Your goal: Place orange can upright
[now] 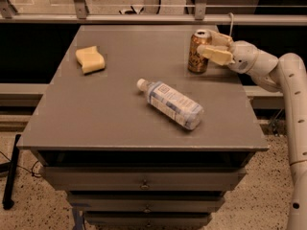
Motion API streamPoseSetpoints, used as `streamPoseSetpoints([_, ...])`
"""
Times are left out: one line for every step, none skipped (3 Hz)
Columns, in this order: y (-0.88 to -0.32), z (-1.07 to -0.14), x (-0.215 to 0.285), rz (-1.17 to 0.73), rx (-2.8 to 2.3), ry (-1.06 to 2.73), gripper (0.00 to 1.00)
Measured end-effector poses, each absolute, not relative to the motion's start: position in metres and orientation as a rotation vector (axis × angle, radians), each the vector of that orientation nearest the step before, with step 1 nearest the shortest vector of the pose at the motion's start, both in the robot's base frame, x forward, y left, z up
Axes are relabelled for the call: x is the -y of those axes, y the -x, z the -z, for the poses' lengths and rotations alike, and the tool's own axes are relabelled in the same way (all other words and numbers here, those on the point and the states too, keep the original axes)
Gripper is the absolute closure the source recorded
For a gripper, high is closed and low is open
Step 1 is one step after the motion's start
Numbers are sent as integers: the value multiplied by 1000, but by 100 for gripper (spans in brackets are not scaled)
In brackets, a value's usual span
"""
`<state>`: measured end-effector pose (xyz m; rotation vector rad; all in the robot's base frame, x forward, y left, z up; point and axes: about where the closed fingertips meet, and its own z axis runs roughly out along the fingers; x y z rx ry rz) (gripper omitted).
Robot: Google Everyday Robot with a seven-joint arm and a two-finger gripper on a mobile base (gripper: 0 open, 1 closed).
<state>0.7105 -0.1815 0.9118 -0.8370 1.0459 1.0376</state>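
The 1 arm (295, 95) rises on the right of the orange can (195, 61) and bends at the elbow (white casing throughout). The wrist reaches leftward, level with the can's upper half. The gripper (211, 47) sits against the can's right side.

You have a grey table (96, 123) carrying a yellow sponge (90, 60) near its far left, a clear water bottle (171, 104) lying on its side mid-table, and the orange can (197, 54) upright at far right, with the gripper (209, 45) against it.
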Motion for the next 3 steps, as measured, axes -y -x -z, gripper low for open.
streamPoseSetpoints([-703, -917, 194, -999, -1061, 842, 0])
streamPoseSetpoints([-685, -934, 220, -908, -1079, 848, 0])
streamPoseSetpoints([-656, -964, 255, -747, -1122, 876, 0])
